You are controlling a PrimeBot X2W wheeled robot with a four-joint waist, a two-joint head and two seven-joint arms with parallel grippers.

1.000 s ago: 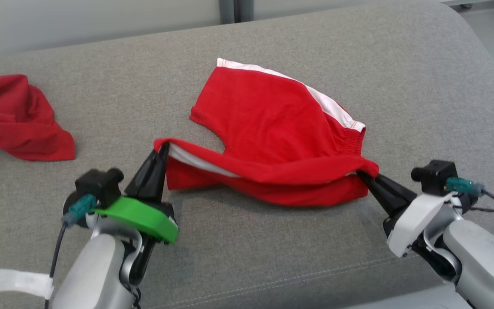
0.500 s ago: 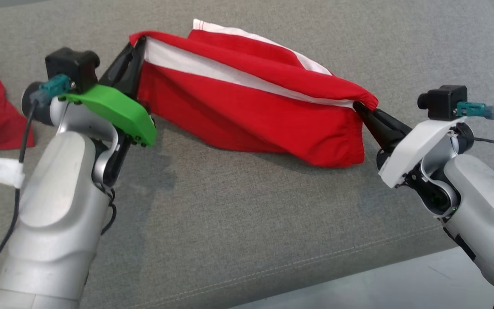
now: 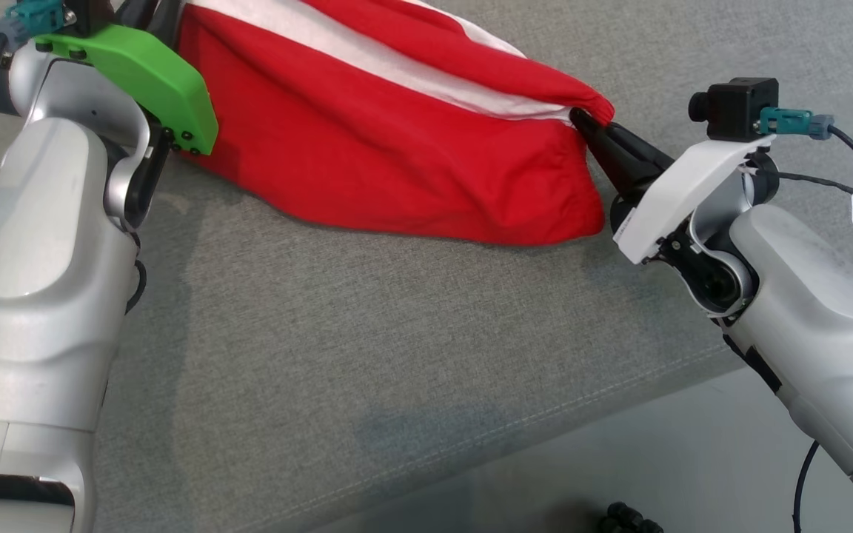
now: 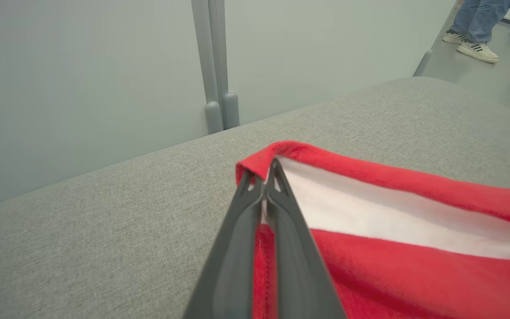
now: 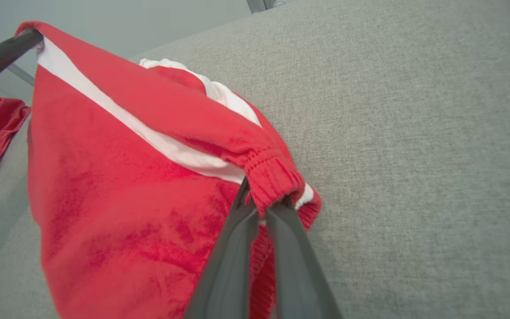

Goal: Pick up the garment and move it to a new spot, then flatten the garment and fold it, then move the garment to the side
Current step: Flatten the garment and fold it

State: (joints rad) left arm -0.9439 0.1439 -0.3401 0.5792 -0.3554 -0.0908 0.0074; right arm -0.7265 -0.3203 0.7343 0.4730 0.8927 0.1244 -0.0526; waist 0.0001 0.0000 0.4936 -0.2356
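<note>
Head view: both arms reach forward, the left higher. Left gripper (image 4: 264,177) and right gripper (image 3: 583,118) each pinch an end of the red garment (image 3: 397,155), which hangs stretched between them over the grey cushion (image 3: 323,333).

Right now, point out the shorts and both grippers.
shorts (image 3: 397,163), head view, red front panel
left gripper (image 4: 261,172), left wrist view, fingertips on hem
right gripper (image 5: 261,199), right wrist view, fingertips on waistband

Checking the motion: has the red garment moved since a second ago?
Yes. The red garment moved forward over the grey cushion, its edge still held between left gripper and right gripper.
</note>
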